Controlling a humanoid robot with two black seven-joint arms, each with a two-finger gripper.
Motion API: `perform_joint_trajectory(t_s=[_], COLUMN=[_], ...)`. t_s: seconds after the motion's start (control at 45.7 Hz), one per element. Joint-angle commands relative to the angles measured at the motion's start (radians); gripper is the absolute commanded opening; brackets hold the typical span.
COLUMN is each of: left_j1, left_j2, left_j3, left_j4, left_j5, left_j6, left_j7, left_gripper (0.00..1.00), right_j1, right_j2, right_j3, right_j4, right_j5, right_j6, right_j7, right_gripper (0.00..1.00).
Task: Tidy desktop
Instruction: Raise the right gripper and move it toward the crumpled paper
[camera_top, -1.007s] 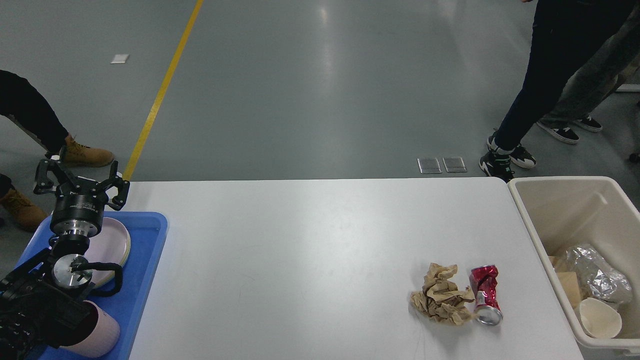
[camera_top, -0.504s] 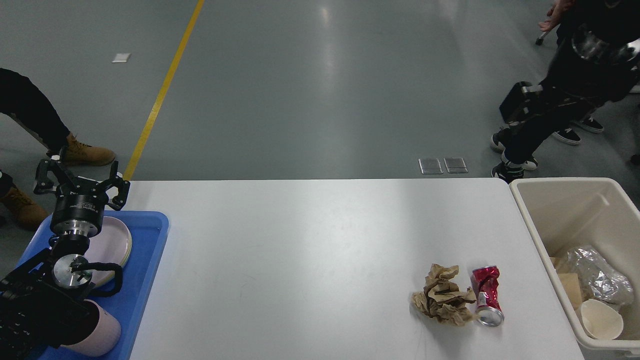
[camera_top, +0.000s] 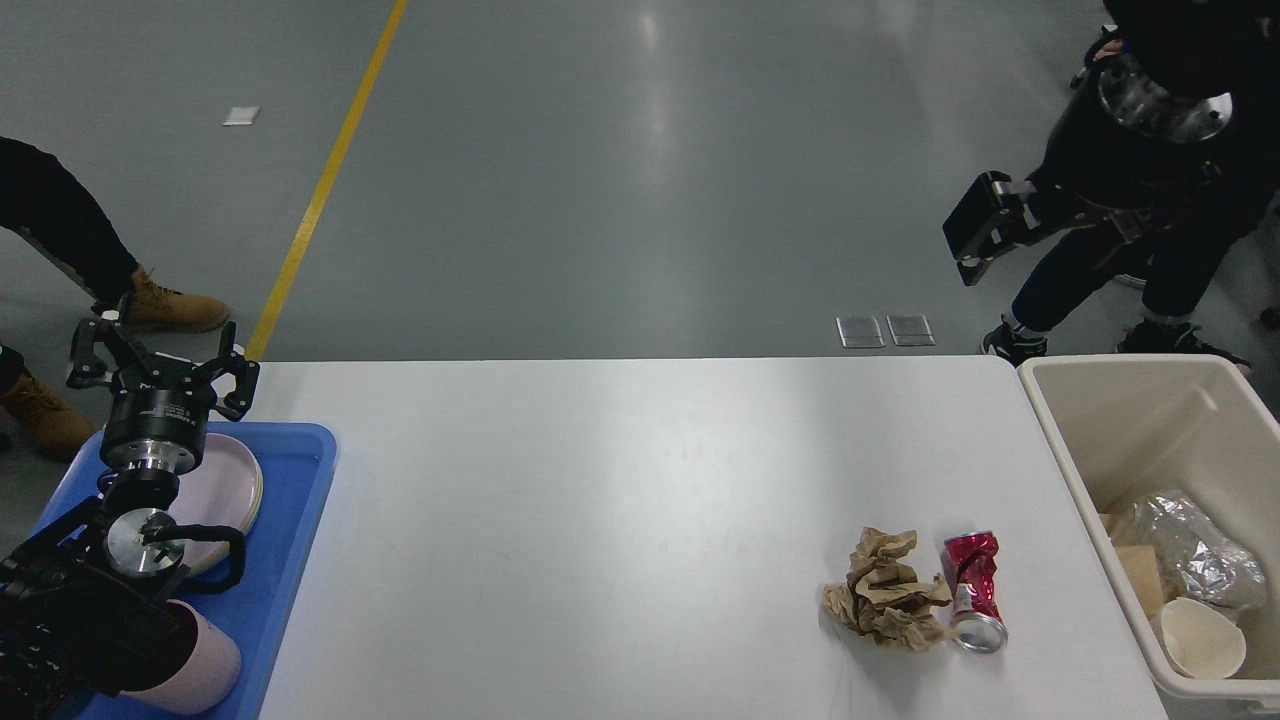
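The desktop (camera_top: 620, 500), a large white rectangular tabletop with rounded corners, fills the lower half of the head view and runs between a blue plastic tray (camera_top: 290, 560) at its left end and a cream-white rectangular bin (camera_top: 1060, 440) at its right end. Toward the desktop's near right part lies a crumpled wad of brown paper (camera_top: 885, 600); touching the wad's right side lies a crushed red drink can (camera_top: 972, 588), its open silver end toward the near edge. In the bin, beside that end of the desktop, sit a white paper cup (camera_top: 1198, 636) on its side, a lump of crumpled silver foil (camera_top: 1190, 548) and a piece of tan cardboard (camera_top: 1138, 572). In the tray, a pale pink cup (camera_top: 205, 675) lies nearest; farther in rests a pale pink round plate (camera_top: 228, 492). The black left arm rises over the tray; the left gripper (camera_top: 158, 362) hovers above the tray's far edge with its fingers spread wide apart, holding nothing. Beyond the desktop's far right corner the right gripper (camera_top: 968, 232) hangs over the grey floor (camera_top: 620, 180); whether its fingers are apart or together, I cannot tell.
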Motion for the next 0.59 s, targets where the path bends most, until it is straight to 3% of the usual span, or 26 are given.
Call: perform_joint_trajectory(t_s=[0.0, 0.066, 0.175, 0.219, 0.569], left_j1=[0.0, 0.0, 0.0, 0.0, 0.0], left_j2=[0.0, 0.0, 0.0, 0.0, 0.0], left_j3=[0.0, 0.0, 0.0, 0.0, 0.0], left_j4=[0.0, -0.001, -0.001, -0.001, 0.0], left_j5=[0.0, 0.0, 0.0, 0.0, 0.0], left_j6=[0.0, 0.0, 0.0, 0.0, 0.0], left_j7=[0.0, 0.001, 0.0, 0.0, 0.0], left_gripper=[0.96, 0.96, 0.96, 0.96, 0.96], right_j1=[-0.015, -0.023, -0.023, -0.024, -0.226], right_j2=[-0.034, -0.037, -0.032, -0.029, -0.024], right_j3=[-0.026, -0.064, -0.115, -0.115, -0.037], right_j4=[0.083, 0.218, 0.478, 0.541, 0.504], right_j5=[-0.012, -0.019, -0.019, -0.019, -0.004], right_j6=[0.0, -0.036, -0.404, -0.484, -0.572], right_j7=[0.0, -0.002, 0.0, 0.0, 0.0], right_gripper=[0.99, 0.95, 0.95, 0.95, 0.97])
